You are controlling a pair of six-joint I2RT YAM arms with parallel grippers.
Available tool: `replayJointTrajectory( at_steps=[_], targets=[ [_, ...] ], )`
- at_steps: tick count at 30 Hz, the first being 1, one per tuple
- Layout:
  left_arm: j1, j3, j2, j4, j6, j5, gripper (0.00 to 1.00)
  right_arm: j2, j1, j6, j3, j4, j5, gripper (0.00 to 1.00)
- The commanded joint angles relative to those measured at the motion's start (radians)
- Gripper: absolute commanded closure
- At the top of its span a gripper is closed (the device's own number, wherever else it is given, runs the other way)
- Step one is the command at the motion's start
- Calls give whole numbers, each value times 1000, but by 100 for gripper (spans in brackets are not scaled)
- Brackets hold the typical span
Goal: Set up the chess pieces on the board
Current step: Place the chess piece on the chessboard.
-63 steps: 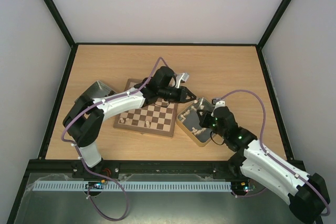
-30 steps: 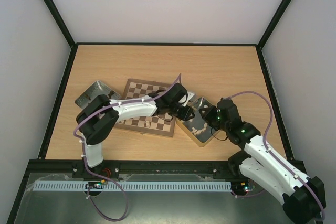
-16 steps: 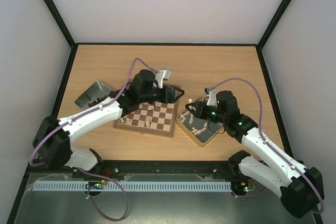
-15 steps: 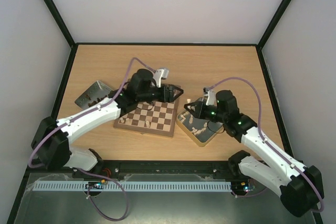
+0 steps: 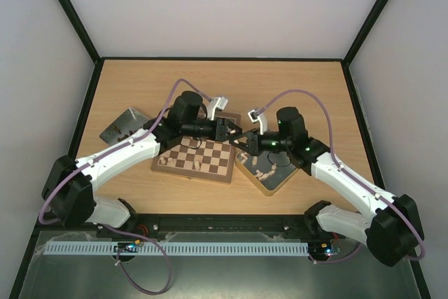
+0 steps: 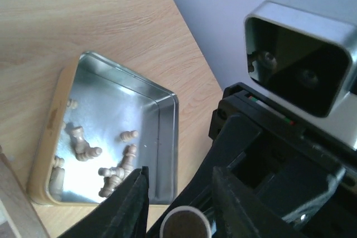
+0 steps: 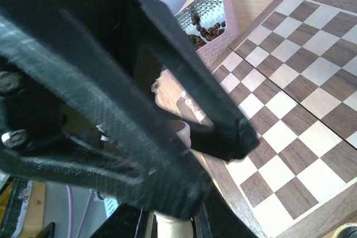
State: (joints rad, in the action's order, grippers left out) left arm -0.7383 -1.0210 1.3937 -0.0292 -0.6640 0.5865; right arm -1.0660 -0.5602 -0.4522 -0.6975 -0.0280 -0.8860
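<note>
The board [image 5: 183, 160] lies mid-table, with a few pale chess pieces [image 5: 199, 166] near its front edge. Both grippers meet in the air between the board's right edge and the gold tin [image 5: 274, 185]. My right gripper [image 5: 243, 142] is shut on a pale chess piece [image 7: 173, 229]. Its round base [image 6: 181, 224] points into my left gripper [image 5: 231, 131]. The left gripper's jaws are open and stand on either side of that piece, with gaps. One left finger [image 7: 223, 137] crosses the right wrist view above the board [image 7: 290, 82].
The gold tin [image 6: 167, 132] holds several loose pale pieces [image 6: 120, 171]. A small grey metal tray [image 5: 122, 125] with dark pieces stands left of the board; it also shows in the right wrist view [image 7: 206, 18]. Black frame rails run along the table's edges.
My right gripper has lifted out of the gold tin and swung left with a pale piece. My left gripper has drawn back to the left, and the two now meet tip to tip.
</note>
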Motion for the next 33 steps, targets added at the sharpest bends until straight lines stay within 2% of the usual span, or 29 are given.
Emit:
replayJointTrajectory(
  at_steps=[1, 5, 7, 8, 12, 15, 17, 20, 22, 24, 29, 33],
  targets=[
    [2, -7, -7, -21, -13, 7, 74, -21, -9, 61, -39, 10, -22, 98],
    [2, 17, -30, -6, -42, -10, 97, -24, -10, 39, -41, 27, 24, 98],
    [2, 38, -48, 14, -61, -16, 98, -22, -11, 7, -45, 56, 49, 98],
    [2, 47, -58, 26, -74, -23, 98, -18, -11, -17, -45, 73, 65, 93],
    [13, 47, -84, 34, -146, -85, 98, 21, -16, -129, -37, 152, 78, 60],
    [35, 55, -102, 97, -289, -135, 97, 88, -20, -224, 9, 229, 118, 44],
    [46, 72, -118, 164, -392, -169, 97, 142, -21, -311, 53, 295, 201, 39],
    [55, 91, -131, 241, -512, -210, 96, 201, -22, -480, 140, 442, 354, 36],
    [58, 93, -130, 284, -575, -223, 96, 194, -23, -599, 179, 562, 396, 36],
    [60, 98, -128, 337, -635, -227, 97, 160, -29, -658, 174, 610, 433, 38],
    [67, 130, -123, 423, -768, -235, 97, 41, -50, -713, 101, 729, 365, 42],
    [75, 170, -121, 488, -836, -240, 97, -11, -59, -817, 112, 864, 333, 47]
  ],
)
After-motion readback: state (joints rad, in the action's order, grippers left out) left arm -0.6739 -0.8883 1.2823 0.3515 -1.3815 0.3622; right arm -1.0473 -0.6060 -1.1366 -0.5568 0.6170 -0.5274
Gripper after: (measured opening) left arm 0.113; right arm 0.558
